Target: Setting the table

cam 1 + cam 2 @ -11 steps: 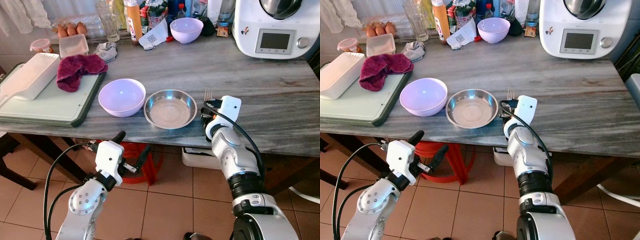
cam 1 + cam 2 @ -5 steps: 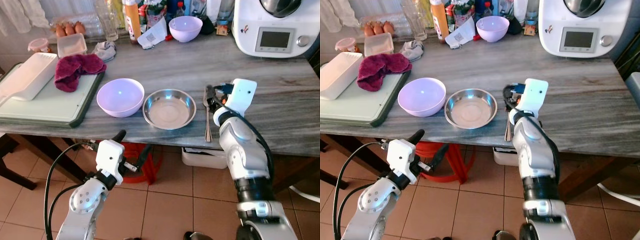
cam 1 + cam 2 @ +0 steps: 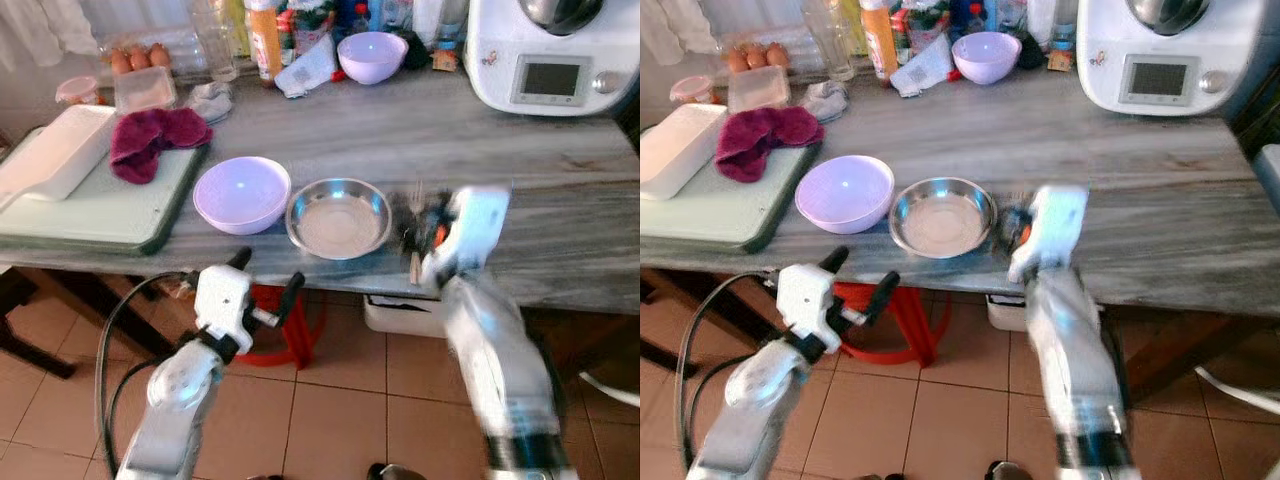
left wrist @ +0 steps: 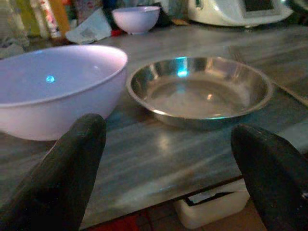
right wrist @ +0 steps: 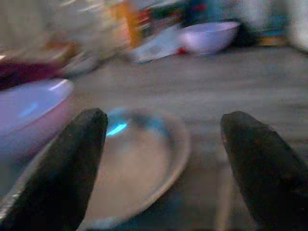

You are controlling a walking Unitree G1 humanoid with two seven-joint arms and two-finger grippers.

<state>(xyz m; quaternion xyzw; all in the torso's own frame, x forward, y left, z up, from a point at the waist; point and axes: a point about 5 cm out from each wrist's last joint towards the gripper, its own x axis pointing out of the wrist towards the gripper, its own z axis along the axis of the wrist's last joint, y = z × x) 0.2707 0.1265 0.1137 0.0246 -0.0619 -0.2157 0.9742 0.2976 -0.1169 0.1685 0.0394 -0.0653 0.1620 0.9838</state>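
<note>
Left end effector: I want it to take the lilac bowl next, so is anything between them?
Nothing visible is. The left end effector, fingers spread, hangs below the table edge, facing the lilac bowl. The steel dish sits beside the bowl, not between.

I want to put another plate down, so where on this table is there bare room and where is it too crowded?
The widest bare stretch of the table lies right of the steel dish, in front of the white appliance. Another runs mid-table between the near lilac bowl and the far lilac bowl. The back left, with bottles, eggs and containers, is crowded, and the tray fills the left end.
</note>
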